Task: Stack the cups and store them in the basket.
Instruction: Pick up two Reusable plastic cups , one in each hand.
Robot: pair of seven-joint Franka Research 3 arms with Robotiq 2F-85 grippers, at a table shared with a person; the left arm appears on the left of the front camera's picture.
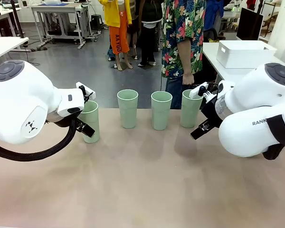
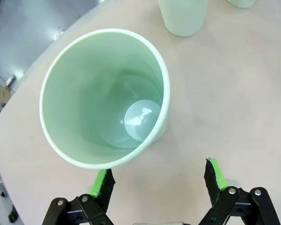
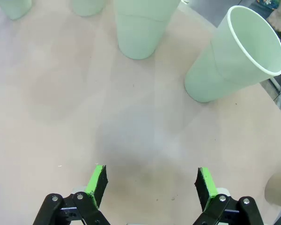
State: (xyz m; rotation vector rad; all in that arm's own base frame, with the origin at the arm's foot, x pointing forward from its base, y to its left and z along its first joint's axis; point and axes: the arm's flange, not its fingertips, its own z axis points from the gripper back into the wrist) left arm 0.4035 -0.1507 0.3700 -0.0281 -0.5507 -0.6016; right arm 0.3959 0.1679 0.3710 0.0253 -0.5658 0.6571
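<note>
Hovering my left claw (image 2: pixel 159 176), spread wide, just short of the leftmost cup (image 2: pixel 84 79) to grip it for stacking, right claw (image 3: pixel 150 180) likewise spread, empty.

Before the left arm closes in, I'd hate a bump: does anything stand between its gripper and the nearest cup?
Nothing visible does. The open left gripper sits right by the upright cup; the next cup stands apart, farther along the table.

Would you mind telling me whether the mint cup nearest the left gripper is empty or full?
Empty. The left wrist view looks down into the cup and shows its bare round bottom, with nothing inside.
</note>
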